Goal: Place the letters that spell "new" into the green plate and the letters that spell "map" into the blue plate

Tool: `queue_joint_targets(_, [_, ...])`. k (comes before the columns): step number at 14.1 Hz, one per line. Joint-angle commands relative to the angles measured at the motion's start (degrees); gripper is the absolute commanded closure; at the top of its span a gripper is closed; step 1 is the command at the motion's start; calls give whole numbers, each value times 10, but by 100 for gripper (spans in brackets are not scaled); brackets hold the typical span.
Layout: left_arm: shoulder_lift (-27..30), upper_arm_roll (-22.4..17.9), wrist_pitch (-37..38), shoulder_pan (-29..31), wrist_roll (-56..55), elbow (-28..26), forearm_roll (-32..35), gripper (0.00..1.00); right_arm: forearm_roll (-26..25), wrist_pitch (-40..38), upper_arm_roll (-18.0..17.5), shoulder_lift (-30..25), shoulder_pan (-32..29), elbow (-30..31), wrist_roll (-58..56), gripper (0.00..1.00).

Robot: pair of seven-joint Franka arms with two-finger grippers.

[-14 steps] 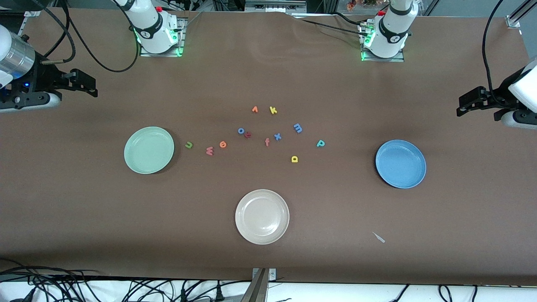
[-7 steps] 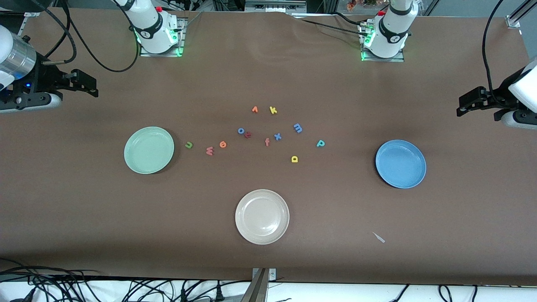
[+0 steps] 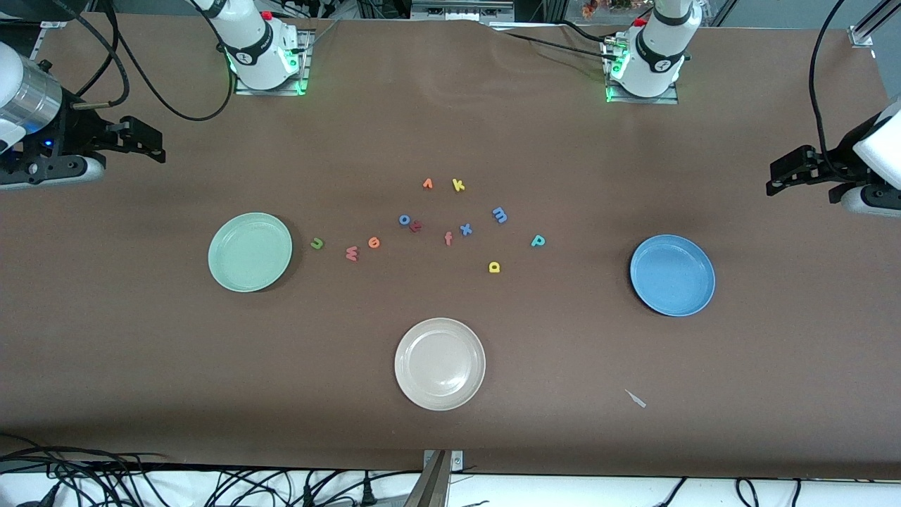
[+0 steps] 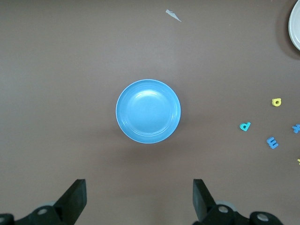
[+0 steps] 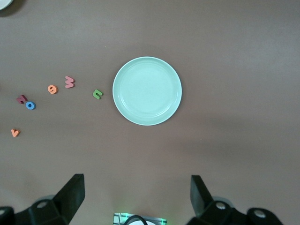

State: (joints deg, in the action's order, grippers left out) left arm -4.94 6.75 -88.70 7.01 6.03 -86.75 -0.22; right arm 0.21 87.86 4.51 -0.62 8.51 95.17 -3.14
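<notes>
Left gripper (image 4: 138, 199) over table edge, jaws apart | right gripper (image 5: 136, 197) likewise, empty | green plate (image 3: 250, 251), blue plate (image 3: 672, 275) hold nothing.

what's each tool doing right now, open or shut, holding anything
Left tool: open, empty, up over the table near the blue plate.
Right tool: open, empty, up over the table near the green plate.

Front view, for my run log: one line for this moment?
left tool open | right tool open | green plate empty | blue plate empty
</notes>
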Motion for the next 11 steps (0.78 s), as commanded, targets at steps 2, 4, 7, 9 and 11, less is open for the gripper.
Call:
queue_joint_targets(2, [4, 1, -6, 1, 16, -4, 2, 0, -7, 6, 0, -23, 2, 20, 2, 0])
queue_joint_targets(4, [4, 2, -5, 1, 16, -4, -2, 0, -7, 7, 0, -23, 2, 20, 1, 0])
queue_joint_targets(7, [3, 2, -6, 0, 16, -6, -2, 0, -7, 7, 1, -23, 2, 23, 1, 0])
queue_joint_targets(9, [3, 2, -7, 0, 16, -6, -2, 0, -7, 8, 2, -25, 2, 25, 0, 0])
queue_joint_targets(11, [3, 2, -8, 1, 16, -5, -2, 0, -7, 9, 2, -25, 2, 26, -1, 0])
